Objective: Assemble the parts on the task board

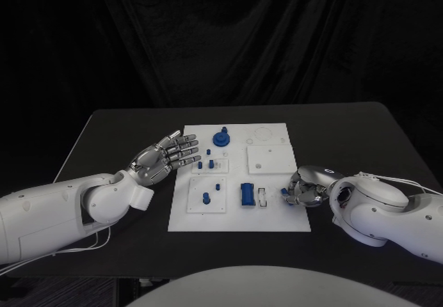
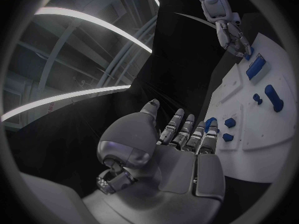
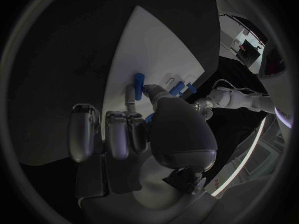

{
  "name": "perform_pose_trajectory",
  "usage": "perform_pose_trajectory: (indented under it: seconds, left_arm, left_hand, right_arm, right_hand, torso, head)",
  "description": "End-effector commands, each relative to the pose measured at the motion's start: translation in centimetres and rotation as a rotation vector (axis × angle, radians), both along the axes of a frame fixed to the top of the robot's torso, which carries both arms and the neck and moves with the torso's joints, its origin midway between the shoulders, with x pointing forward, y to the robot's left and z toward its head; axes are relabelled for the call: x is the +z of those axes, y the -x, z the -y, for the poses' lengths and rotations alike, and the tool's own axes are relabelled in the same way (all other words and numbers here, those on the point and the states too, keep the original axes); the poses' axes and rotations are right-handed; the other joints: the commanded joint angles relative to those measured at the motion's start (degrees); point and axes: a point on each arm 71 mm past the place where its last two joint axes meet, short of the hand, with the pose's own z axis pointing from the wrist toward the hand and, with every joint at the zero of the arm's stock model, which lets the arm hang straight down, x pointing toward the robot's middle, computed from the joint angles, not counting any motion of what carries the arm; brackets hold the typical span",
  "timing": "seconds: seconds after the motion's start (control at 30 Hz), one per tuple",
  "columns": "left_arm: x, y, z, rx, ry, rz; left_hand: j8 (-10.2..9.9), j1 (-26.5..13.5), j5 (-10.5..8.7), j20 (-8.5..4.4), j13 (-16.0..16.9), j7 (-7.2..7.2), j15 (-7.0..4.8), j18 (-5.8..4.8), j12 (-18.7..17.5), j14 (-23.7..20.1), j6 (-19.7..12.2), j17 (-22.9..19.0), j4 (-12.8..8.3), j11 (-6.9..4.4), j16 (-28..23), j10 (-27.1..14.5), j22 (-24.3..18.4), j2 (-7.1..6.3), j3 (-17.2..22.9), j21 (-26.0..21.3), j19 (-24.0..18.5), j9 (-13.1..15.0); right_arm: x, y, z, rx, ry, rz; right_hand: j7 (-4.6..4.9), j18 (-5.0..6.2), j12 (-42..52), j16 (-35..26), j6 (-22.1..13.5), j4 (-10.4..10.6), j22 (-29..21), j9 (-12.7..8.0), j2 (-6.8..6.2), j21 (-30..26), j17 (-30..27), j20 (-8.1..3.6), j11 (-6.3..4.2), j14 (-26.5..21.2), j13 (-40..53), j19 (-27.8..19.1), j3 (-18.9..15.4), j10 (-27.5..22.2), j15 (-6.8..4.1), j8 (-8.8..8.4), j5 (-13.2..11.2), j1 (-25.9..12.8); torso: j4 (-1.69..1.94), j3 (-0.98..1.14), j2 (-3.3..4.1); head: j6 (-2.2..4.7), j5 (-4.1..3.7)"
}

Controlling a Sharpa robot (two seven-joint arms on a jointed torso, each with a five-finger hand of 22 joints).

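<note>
Task board (image 1: 277, 220), table centre: blue knob (image 1: 221, 138) and small pegs (image 1: 211, 165) seated, blue block (image 1: 248, 194) lying loose; assembly judged partial. Left hand (image 1: 166, 155) released, fingers spread, at the board's left edge. Right hand (image 1: 307, 187) curled at the right edge near the block; holding a blue peg.

Looks like a robotics lab/test cell: black table (image 1: 120, 128) w/ black curtain (image 1: 221, 51) behind it, white task board (image 1: 277, 220) laid out as a bench rig, bright strip lights (image 2: 81, 17) overhead (industrial-type ceiling), screens (image 3: 249, 47) off to one side.
</note>
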Motion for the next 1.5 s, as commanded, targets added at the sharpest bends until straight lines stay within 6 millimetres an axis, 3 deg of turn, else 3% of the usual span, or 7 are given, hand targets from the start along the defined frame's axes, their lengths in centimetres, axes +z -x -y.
perform_pose_trajectory:
  seconds: [0.03, 0.3, 0.47, 1.07, 1.5]
  left_arm:
    - [0.0, 0.1, 0.1, -0.009, 0.019, 0.007]
    - [0.0, 0.1, 0.2, -0.01, 0.023, 0.008]
    - [0.0, 0.1, 0.2, -0.006, 0.023, 0.009]
    - [-0.1, 0.1, 0.4, -0.01, 0.023, 0.008]
    - [-0.1, 0.1, 0.5, -0.012, 0.023, 0.006]
  left_hand:
    - [0.3, 0.0, 0.34, -0.16, 0.1, 5.43, 0.23, -0.92, 0.2, 0.2, 0.2, 0.1, 0.0, -0.07, 0.3, 0.3, 0.1, -0.08, 0.3, 0.3, 0.4, 0.0]
    - [0.2, -0.1, 0.35, -0.15, 0.1, 5.44, 0.24, -0.93, 0.2, 0.2, 0.0, 0.0, 0.0, -0.05, 0.3, 0.3, 0.1, -0.06, 0.3, 0.3, 0.4, 0.0]
    - [0.2, -0.1, 0.37, -0.15, 0.1, 5.41, 0.27, -0.94, 0.1, 0.2, -0.2, 0.0, 0.1, 0.0, 0.3, 0.3, 0.2, -0.03, 0.4, 0.3, 0.4, 0.0]
    - [0.1, -0.1, 0.37, -0.15, 0.1, 5.41, 0.29, -0.95, 0.1, 0.2, -0.2, 0.0, 0.1, 0.0, 0.4, 0.3, 0.2, -0.04, 0.4, 0.3, 0.4, 0.0]
    - [0.2, -0.2, 0.37, -0.15, 0.1, 5.41, 0.33, -0.98, 0.2, 0.2, -0.2, 0.0, 0.1, -0.02, 0.4, 0.3, 0.2, -0.05, 0.5, 0.4, 0.5, 0.0]
  right_arm:
    - [-0.4, 0.4, 0.0, -0.05, -0.123, -0.043]
    - [-0.3, 0.8, -0.2, -0.118, -0.267, -0.095]
    - [-0.2, 0.9, -0.5, -0.131, -0.311, -0.108]
    - [-0.8, 0.4, -1.9, -0.109, -0.317, -0.165]
    - [-1.0, 0.1, -2.7, -0.096, -0.32, -0.165]
  right_hand:
    - [-0.05, -0.21, 0.2, -0.5, -0.1, -5.6, 12.4, -1.9, -0.06, 0.5, 10.6, 0.34, 0.16, 5.2, 15.1, 3.0, 6.4, 6.0, 0.36, 0.6, 0.8, -2.1]
    - [-0.17, -0.02, 0.2, -0.5, -0.2, -5.1, 12.2, -1.5, -0.12, -0.2, 10.4, 0.25, 0.07, 5.2, 15.1, 2.8, 7.2, 6.0, 0.28, 1.26, 1.5, -4.8]
    - [-0.32, -0.01, 0.2, -0.4, -0.3, -4.5, 12.1, -1.3, -0.04, -0.2, 10.4, 0.17, -0.05, 5.2, 15.1, 2.9, 7.4, 6.0, 0.19, 1.68, 0.1, -6.5]
    - [-0.45, 0.08, 0.2, -0.6, -0.7, -3.8, 12.0, -1.1, 0.23, -0.6, 9.7, 0.03, -0.16, 5.1, 15.1, 2.7, 7.6, 6.0, 0.06, 2.24, -4.6, -8.6]
    - [-0.47, 0.14, 0.2, -0.6, -0.6, -3.6, 11.9, -1.0, 0.45, -0.9, 9.6, 0.02, -0.18, 5.1, 15.1, 2.7, 7.7, 6.0, 0.05, 2.33, -4.8, -8.7]
  torso:
    - [0.0, 0.0, 0.01]
    - [0.01, 0.0, 0.0]
    - [0.02, 0.0, 0.01]
    - [-0.01, -0.02, 0.03]
    - [0.0, -0.01, 0.02]
  head:
    - [-0.01, 0.01]
    - [-0.01, 0.13]
    - [-0.01, 0.2]
    - [-0.01, 0.15]
    - [-0.01, 0.08]
